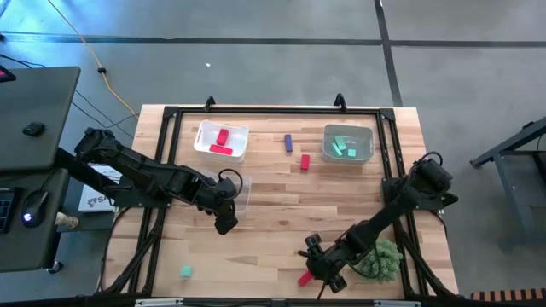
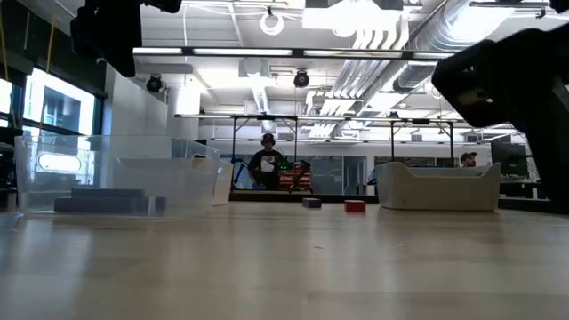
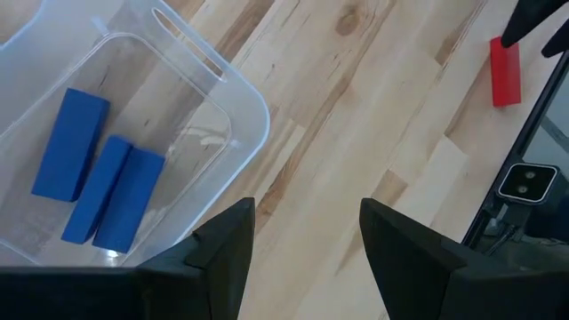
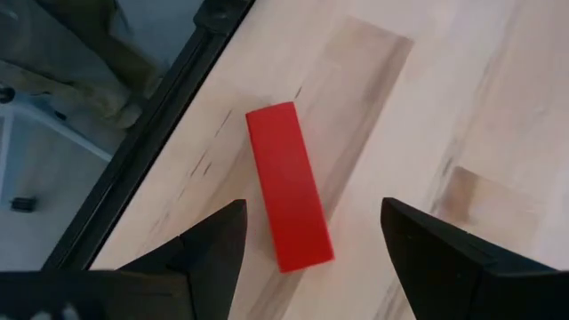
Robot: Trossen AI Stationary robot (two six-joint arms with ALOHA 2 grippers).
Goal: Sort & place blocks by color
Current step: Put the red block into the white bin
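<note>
Blocks partly sorted, we log it gripper-first. Right gripper [image 1: 317, 271] sits low at the near edge of the table [image 1: 281, 213], fingers [image 4: 209, 258] spread wide, nothing between them. In its wrist view we see a red bar [image 4: 288, 187] lying flat on the wood right ahead of the open jaws, not touched; in the high view the same red bar [image 1: 304, 278] lies just beside the gripper. Green bushy ball [image 1: 381, 259] sits just right of that arm.

Left gripper [image 1: 227, 223] hovers mid-table, left of centre, fingers [image 3: 227, 253] apart and holding nothing. Just beside it we see a clear bin [image 3: 133, 169] with three blue-purple bars [image 3: 98, 182] lying inside.

Farther out: white bin [image 1: 221, 141] at far left holds two red blocks [image 1: 222, 142]. Clear bin [image 1: 348, 144] at far right holds teal-green blocks [image 1: 344, 146]. Between those two bins, loose on the wood, we mark a purple bar [image 1: 288, 141] and a red block [image 1: 304, 161], near each other but apart. One teal cube [image 1: 185, 271] sits alone at the near left edge, well apart from both grippers.

Low view: a person [image 2: 267, 165] stands in the room behind the table.
</note>
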